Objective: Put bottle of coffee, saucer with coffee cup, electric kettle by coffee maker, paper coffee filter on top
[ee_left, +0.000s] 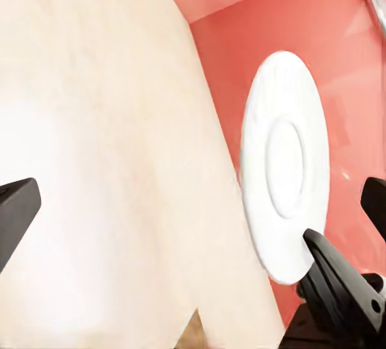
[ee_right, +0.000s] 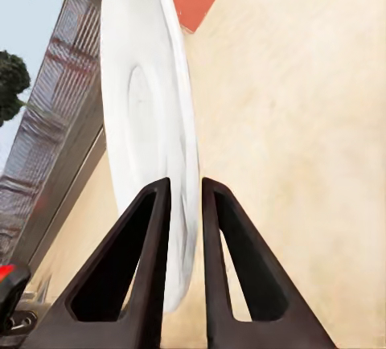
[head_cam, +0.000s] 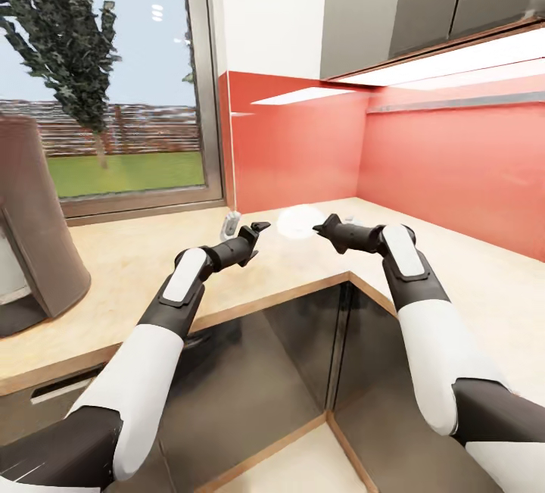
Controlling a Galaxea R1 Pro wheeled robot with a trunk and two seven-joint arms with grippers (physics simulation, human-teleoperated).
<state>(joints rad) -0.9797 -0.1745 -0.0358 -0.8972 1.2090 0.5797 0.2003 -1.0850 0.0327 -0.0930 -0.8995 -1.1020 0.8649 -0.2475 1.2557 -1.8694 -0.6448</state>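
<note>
Two pincers over the kitchen countertop [head_cam: 136, 251], right pincer [ee_right: 186, 196] nipping the saucer [ee_right: 149, 124] rim, left pincer [head_cam: 261, 228] spread wide, empty.

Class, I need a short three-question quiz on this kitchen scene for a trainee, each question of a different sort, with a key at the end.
1. True or false: the right gripper grips the saucer by its rim.
2. Multiple choice: what colour is the wall behind the kitchen countertop? A) blue B) red C) green
3. Fill in: the left gripper holds ____.

Key
1. True: its two fingers close on the plate's edge.
2. B.
3. Nothing: its fingers stand apart in the left wrist view, with the saucer beyond them in the other gripper.
</note>
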